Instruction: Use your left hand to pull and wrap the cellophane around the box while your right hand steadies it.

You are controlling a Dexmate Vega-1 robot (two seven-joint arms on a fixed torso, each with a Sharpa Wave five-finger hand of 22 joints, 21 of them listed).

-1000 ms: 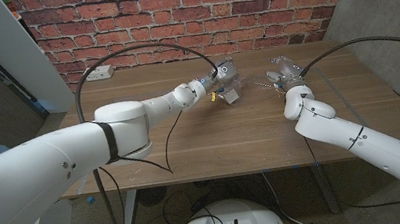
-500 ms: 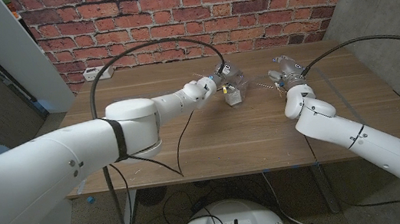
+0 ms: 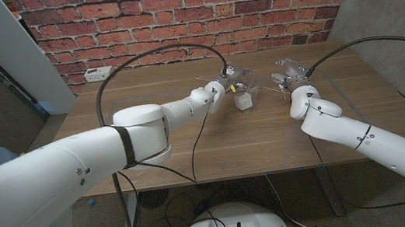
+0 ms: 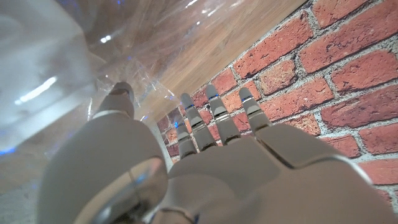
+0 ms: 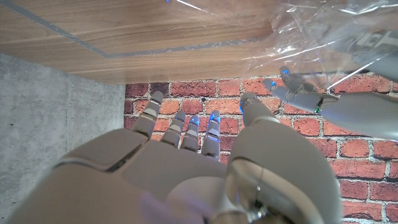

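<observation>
Since the earlier frames the left hand (image 3: 224, 84) had carried the cellophane (image 3: 249, 82) and the box (image 3: 243, 100) along the desk (image 3: 191, 142) toward the right hand (image 3: 289, 71). The box sat just beside the left hand, on its near right side, far closer to it than to the right hand, which stood apart, fingers spread and empty. The left fingers (image 4: 211, 115) reached into the film; whether they pinched it, I could not tell.

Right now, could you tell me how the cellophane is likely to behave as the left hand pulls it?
The cellophane looks thin and crinkled, so it is probably floppy and light. Its glossy highlights suggest that it may slip against the left hand. Pulled hard, it could perhaps drag or tip the small box.
</observation>
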